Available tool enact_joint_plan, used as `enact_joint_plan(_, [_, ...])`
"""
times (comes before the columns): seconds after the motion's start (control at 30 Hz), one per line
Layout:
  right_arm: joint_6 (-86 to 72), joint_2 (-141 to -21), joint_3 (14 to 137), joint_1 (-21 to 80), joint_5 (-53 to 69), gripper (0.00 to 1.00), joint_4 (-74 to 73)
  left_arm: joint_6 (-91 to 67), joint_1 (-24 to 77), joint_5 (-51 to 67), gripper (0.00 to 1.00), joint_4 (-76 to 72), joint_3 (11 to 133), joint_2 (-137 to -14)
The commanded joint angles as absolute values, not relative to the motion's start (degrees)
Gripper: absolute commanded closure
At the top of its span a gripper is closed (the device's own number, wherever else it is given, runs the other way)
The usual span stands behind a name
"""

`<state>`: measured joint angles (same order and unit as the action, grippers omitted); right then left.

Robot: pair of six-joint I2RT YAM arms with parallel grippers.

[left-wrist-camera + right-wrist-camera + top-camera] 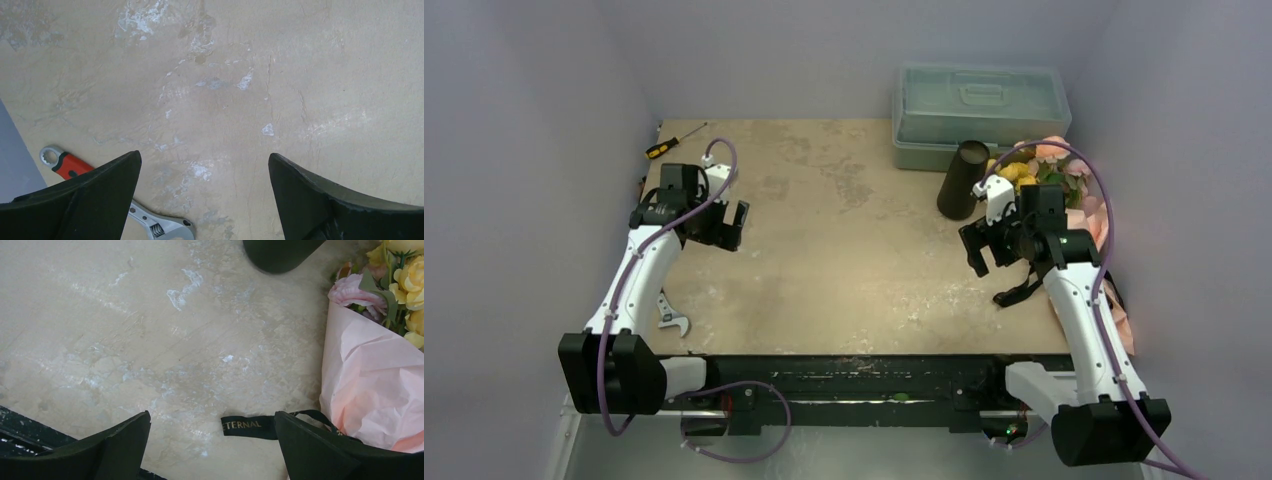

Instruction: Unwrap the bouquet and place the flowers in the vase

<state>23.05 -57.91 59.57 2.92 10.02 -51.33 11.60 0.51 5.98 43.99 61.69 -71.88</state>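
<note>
The bouquet (1079, 185) lies at the table's right edge, its yellow and peach-pink flowers (407, 280) pointing toward the back and its pale pink paper (370, 385) still wrapped around the stems. A black ribbon (247, 425) printed "ETERNAL" trails from it onto the table. The dark vase (964, 180) stands upright just left of the blooms. My right gripper (212, 414) hovers open over bare table, its right finger just over the ribbon and beside the paper. My left gripper (204, 155) hangs open and empty over the left side of the table.
A translucent grey-green lidded box (979, 115) stands at the back right, behind the vase. A yellow-handled screwdriver (672, 142) lies at the back left. An adjustable wrench (160, 227) with a red handle lies near the left arm. Walls close in on both sides.
</note>
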Motion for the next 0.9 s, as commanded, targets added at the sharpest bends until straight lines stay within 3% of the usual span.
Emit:
enact_joint_plan(0.0, [25.2,-59.2,63.4,2.6,9.0,0.02,-54.8,11.7,0.8,7.0,0.00,41.5,62.4,-70.7])
enact_joint_plan(0.17, [28.6,-59.9,64.6,0.6,7.7,0.02,-57.8,11.7,0.8,7.2,0.00,41.4,63.6,-72.1])
enact_joint_plan(0.43, [35.5,-69.7,69.9,-12.1,3.3,0.02,-60.1,11.3,1.0,8.2,0.00,40.9,64.8,-73.2])
enact_joint_plan(0.87, [44.3,-85.3,71.6,-26.2,-5.9,0.02,-48.5,12.9,1.2,10.0,0.00,43.7,70.5,-77.4])
